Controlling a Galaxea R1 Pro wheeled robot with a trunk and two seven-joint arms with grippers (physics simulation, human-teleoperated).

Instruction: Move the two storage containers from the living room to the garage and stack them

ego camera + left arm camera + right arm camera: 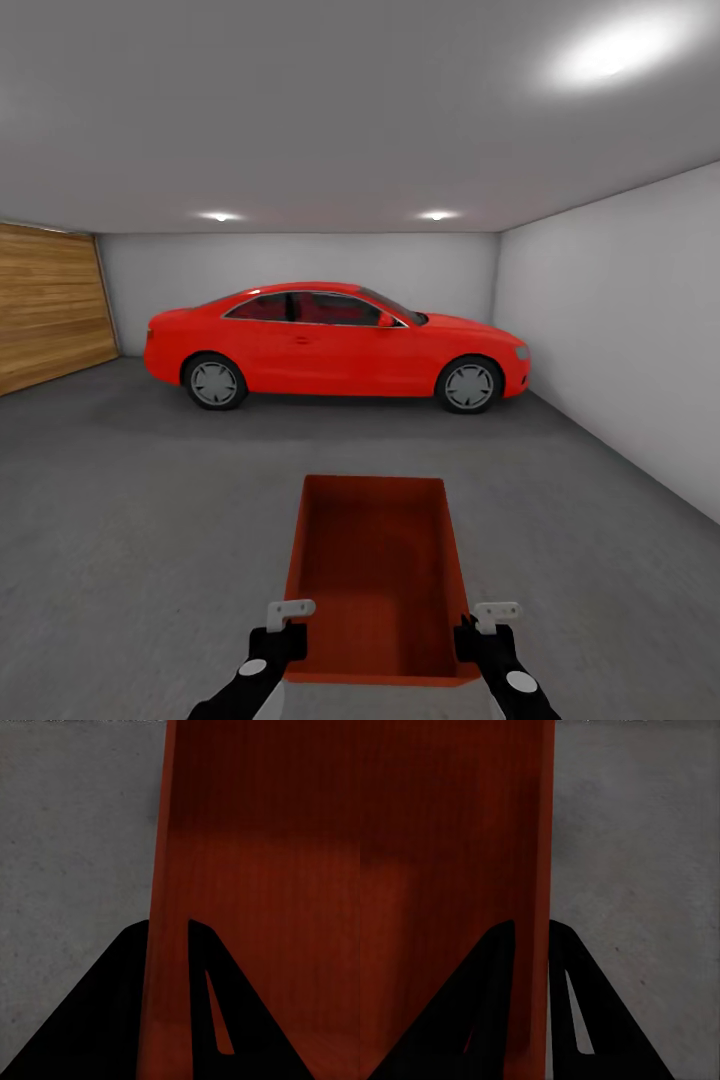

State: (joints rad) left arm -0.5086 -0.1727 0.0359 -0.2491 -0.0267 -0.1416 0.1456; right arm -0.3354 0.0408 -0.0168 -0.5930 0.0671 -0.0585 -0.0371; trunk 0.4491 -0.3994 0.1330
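container: one orange-red storage container (375,580), open top up, nothing inside; long axis runs straight away from the robot toward the red car (335,345); short near wall sits between the two arms; far end points at the car's side
location: in the garage, over the dark grey concrete floor (130,500), centred low in the head view; whether it touches the floor or is carried just above it, cannot tell
left gripper (280,625): at the container's left long wall near the near corner; left wrist view shows the wall edge (161,945) running between the two dark fingers (97,1020); jaws pinching that wall, one finger outside, one inside
right gripper (487,628): mirrored on the right long wall near the near corner; right wrist view shows the wall (536,945) between its fingers (585,1020); jaws pinching it
arms: both forearms reach forward from the bottom edge, roughly parallel, wrists level with the rim
surroundings: car parked side-on across the far end; wooden slatted door (50,305) at left; white wall (620,330) at right
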